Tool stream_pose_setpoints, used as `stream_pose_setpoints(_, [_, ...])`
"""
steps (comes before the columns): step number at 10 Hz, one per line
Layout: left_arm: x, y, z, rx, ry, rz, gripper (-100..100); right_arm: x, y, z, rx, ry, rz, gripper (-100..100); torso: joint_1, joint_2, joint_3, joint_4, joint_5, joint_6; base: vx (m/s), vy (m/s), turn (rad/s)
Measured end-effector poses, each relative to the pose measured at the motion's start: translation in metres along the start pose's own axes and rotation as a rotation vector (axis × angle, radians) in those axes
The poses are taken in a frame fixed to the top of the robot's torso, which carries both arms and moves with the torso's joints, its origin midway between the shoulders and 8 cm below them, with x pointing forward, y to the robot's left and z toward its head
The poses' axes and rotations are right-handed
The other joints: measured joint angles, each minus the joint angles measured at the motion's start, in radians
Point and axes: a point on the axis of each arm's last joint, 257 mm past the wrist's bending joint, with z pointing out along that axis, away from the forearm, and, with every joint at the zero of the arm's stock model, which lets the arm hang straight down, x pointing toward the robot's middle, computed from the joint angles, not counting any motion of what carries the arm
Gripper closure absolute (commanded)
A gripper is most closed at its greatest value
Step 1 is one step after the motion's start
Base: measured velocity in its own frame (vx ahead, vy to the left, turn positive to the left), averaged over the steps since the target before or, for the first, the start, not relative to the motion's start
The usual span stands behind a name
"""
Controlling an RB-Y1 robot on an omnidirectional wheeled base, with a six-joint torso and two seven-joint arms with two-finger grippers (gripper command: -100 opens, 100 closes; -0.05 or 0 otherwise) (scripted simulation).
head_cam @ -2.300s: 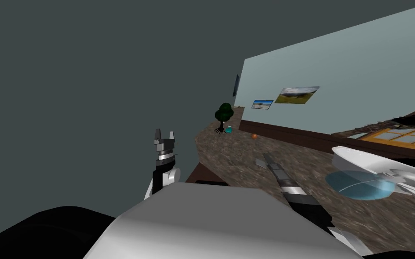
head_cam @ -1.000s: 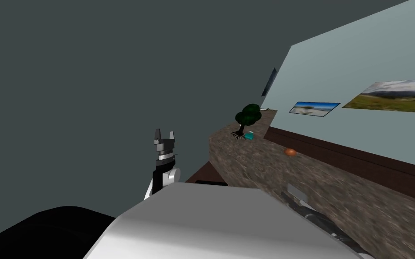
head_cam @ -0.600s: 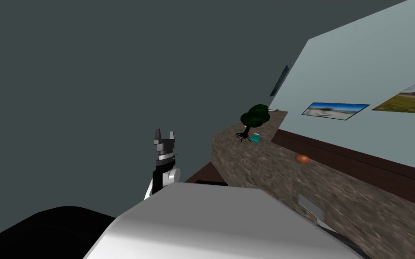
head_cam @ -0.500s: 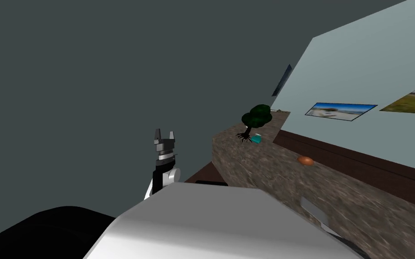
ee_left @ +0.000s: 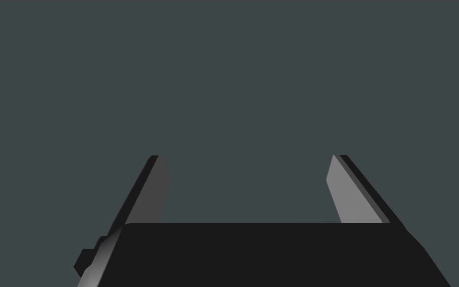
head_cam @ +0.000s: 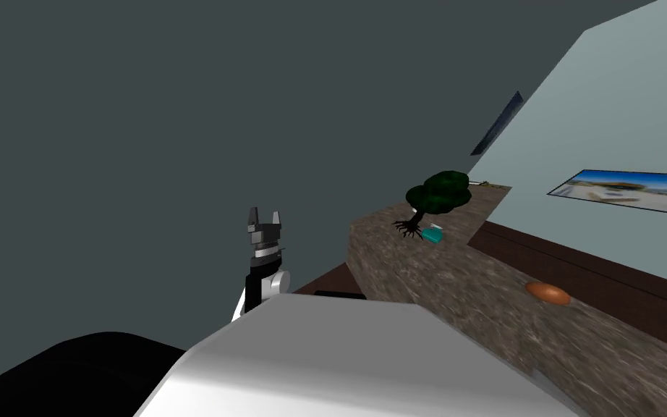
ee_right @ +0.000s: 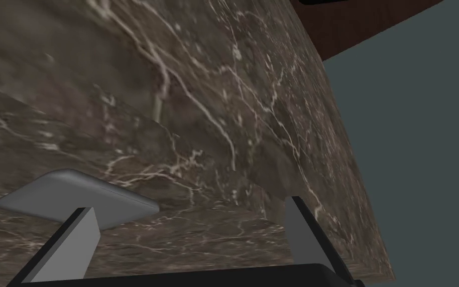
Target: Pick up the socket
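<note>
Marble-patterned counter (head_cam: 426,282): one. Small dark-leaved tree (head_cam: 437,194): one; teal object (head_cam: 434,234): one; orange-brown oval item (head_cam: 547,292): one; flat grey socket plate (ee_right: 76,199): one. Wall pictures: two, namely one bright landscape (head_cam: 632,190) and one dark frame (head_cam: 496,133) seen edge-on.

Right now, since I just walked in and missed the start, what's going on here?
The right pincer hangs open over a brown marble counter, close to the flat grey socket, which lies by one finger, not yet gripped. The left pincer is raised, open and empty.
</note>
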Motion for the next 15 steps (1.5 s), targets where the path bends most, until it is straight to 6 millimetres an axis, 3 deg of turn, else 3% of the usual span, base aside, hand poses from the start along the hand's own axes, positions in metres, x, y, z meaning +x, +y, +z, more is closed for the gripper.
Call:
stream_pose_setpoints(4, [0.0, 0.0, 0.0, 0.0, 0.0, 0.0, 0, 0.047, -0.016, -0.025, 0.015, 0.154, -0.084, -100, 0.0, 0.0, 0.0, 0.0, 0.0, 0.001, 0.049, -0.027, 0.202])
stream_pose_setpoints(6, [0.0, 0.0, 0.0, 0.0, 0.0, 0.0, 0, 0.084, -0.025, -0.049, 0.014, 0.273, -0.144, -100, -0.002, -0.002, -0.001, 0.0, -0.001, 0.001, 0.073, -0.071, 0.24])
stream_pose_setpoints(11, [0.0, 0.0, 0.0, 0.0, 0.0, 0.0, 0, 0.146, -0.039, -0.094, -0.044, 0.506, -0.273, -100, -0.001, 0.0, 0.0, 0.0, 0.0, 0.001, 0.048, -0.045, 0.179])
stream_pose_setpoints(14, [0.0, 0.0, 0.0, 0.0, 0.0, 0.0, 0, 0.162, -0.031, -0.099, -0.102, 0.564, -0.322, -100, 0.001, -0.001, 0.0, 0.0, 0.0, 0.001, 0.036, -0.024, 0.079])
stream_pose_setpoints(15, [0.0, 0.0, 0.0, 0.0, 0.0, 0.0, 0, 0.162, -0.031, -0.098, -0.105, 0.565, -0.325, 0, 0.002, 0.001, 0.0, 0.0, 0.0, 0.002, 0.0, 0.0, 0.0])
